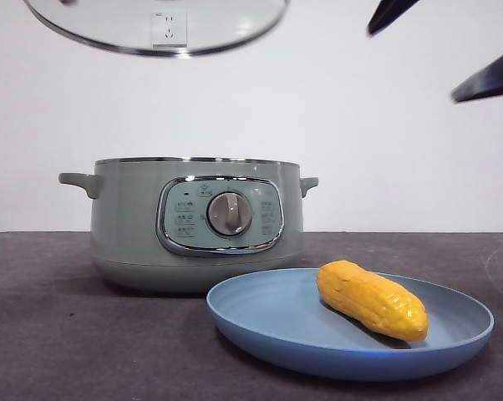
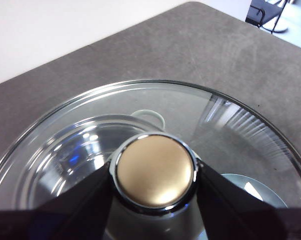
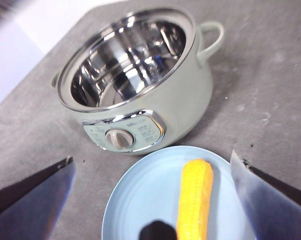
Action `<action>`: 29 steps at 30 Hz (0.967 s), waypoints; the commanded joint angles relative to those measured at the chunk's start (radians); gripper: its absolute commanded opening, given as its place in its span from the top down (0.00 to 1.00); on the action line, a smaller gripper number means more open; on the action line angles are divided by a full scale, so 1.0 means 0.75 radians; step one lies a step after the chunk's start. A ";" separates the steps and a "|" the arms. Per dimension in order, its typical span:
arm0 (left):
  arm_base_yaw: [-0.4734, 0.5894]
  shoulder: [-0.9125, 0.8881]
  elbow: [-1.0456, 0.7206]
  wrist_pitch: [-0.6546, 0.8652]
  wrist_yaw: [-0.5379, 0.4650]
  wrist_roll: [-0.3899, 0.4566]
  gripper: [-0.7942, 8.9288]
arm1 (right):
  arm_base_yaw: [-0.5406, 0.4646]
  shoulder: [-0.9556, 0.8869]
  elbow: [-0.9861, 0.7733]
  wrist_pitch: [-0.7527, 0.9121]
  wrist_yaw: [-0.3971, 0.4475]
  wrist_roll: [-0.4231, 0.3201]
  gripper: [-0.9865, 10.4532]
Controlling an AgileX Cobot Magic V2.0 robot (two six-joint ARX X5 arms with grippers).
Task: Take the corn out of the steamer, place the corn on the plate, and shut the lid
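Resting on plate [image 1: 276,322]: unlabelled corn [image 1: 371,299]

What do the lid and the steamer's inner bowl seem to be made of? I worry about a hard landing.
The lid looks like clear glass with a chrome rim: the table shows through it. Its knob has a brushed gold-toned, metallic-looking top. The steamer has a mirror-bright bowl, probably stainless steel, in a matte sage-green shell.

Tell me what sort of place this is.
Probably a lab bench staged as a kitchen: a bare dark grey tabletop against a plain white wall, holding only the steamer, the plate with the corn, and the lid held aloft by the left gripper.
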 commanded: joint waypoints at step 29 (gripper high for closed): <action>0.013 0.337 -0.334 0.864 -0.148 0.020 0.93 | 0.001 -0.120 -0.009 -0.232 0.037 -0.016 0.39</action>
